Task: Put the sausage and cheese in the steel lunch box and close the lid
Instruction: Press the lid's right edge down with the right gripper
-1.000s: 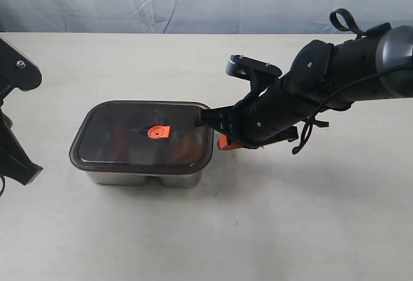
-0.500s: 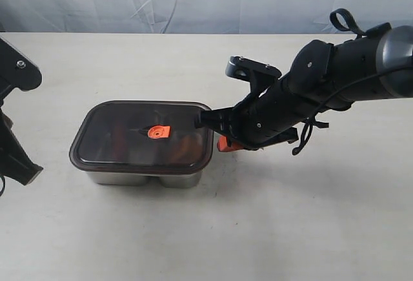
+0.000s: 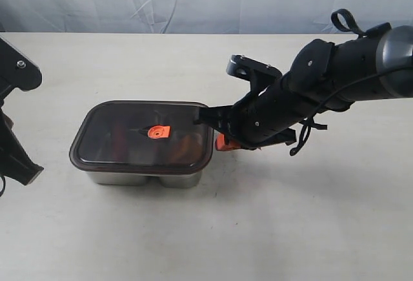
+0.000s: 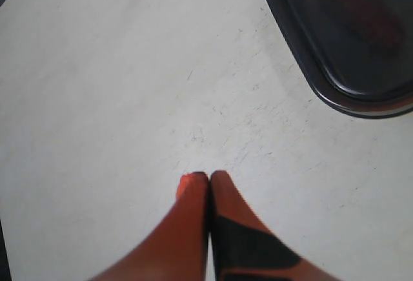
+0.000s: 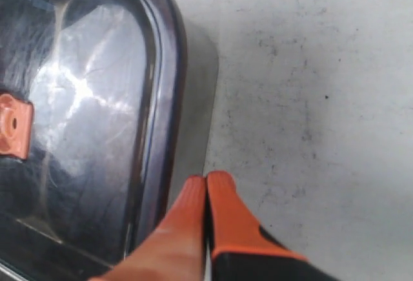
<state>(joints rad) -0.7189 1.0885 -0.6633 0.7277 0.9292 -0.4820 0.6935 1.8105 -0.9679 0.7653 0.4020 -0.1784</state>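
The lid [image 3: 143, 132] sits flat on the steel lunch box [image 3: 145, 178], its orange valve tab [image 3: 157, 132] facing up, so the job looks all but finished. Through the smoky plastic, one dim dark-red shape shows in the box, likely the sausage [image 3: 118, 140], and one orange glow, likely the cheese [image 3: 188, 144]. Neither lies out on the bench [image 3: 290, 229]. Whether the lid is pressed fully home I cannot tell; a final push may be all that's left. The count: one box, one lid, one sausage, one cheese, two claws. The right claw [image 5: 205, 185] is pressed together and empty, just beside the box's end. The left claw [image 4: 208, 179] is also pressed together and empty, well apart from the box.
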